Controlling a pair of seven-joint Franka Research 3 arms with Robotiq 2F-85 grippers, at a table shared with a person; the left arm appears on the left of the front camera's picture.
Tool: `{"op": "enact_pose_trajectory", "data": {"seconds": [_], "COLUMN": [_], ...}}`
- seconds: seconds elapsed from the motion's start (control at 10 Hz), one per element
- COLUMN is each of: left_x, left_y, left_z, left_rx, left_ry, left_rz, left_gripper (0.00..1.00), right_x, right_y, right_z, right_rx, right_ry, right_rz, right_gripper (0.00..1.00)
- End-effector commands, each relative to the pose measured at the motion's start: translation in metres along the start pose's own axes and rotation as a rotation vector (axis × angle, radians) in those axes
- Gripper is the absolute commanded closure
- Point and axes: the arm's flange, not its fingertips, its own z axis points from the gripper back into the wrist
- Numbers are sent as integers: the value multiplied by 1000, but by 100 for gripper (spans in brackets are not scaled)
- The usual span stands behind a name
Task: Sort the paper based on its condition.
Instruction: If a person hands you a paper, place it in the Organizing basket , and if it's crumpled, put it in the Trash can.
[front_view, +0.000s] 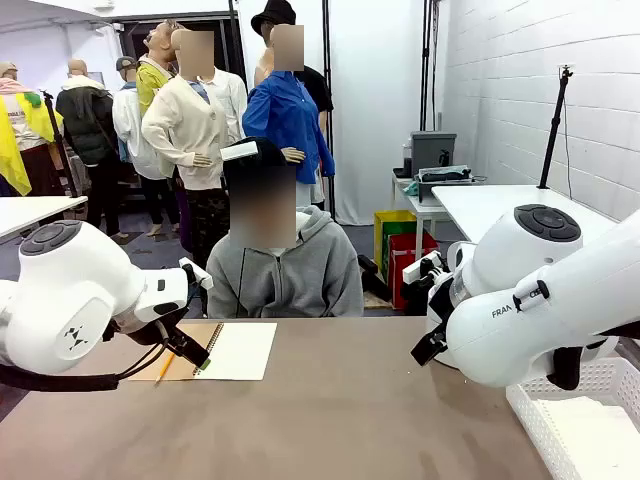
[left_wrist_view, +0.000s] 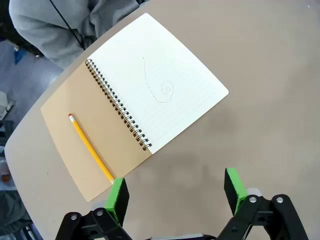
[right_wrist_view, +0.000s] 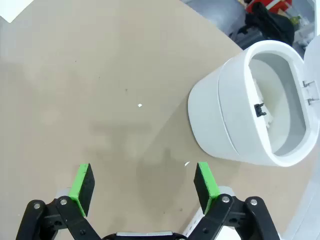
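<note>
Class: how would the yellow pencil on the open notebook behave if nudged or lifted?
The pencil is slim and straight, so it would probably roll across the notebook's brown cover. It looks rigid and light, likely lifting without bending. Lying flat, it may be hard to pinch.

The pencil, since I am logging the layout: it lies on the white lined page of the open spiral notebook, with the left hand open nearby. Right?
Not quite. The pencil lies on the brown cover, not the white lined page, of the open spiral notebook, with the left hand open nearby. The left wrist view shows it.
</note>
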Motion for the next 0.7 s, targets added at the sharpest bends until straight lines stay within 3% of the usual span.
{"op": "enact_pose_trajectory", "data": {"seconds": [0.0, 0.6], "left_x": [0, 0], "left_y": [0, 0], "left_z": [0, 0], "left_rx": [0, 0], "left_ry": [0, 0], "left_rz": [0, 0], "left_gripper": [0, 0], "right_x": [0, 0], "right_y": [0, 0], "right_z": [0, 0], "right_rx": [0, 0], "right_ry": [-1, -1], "right_rz": [0, 0], "right_gripper": [0, 0]}}
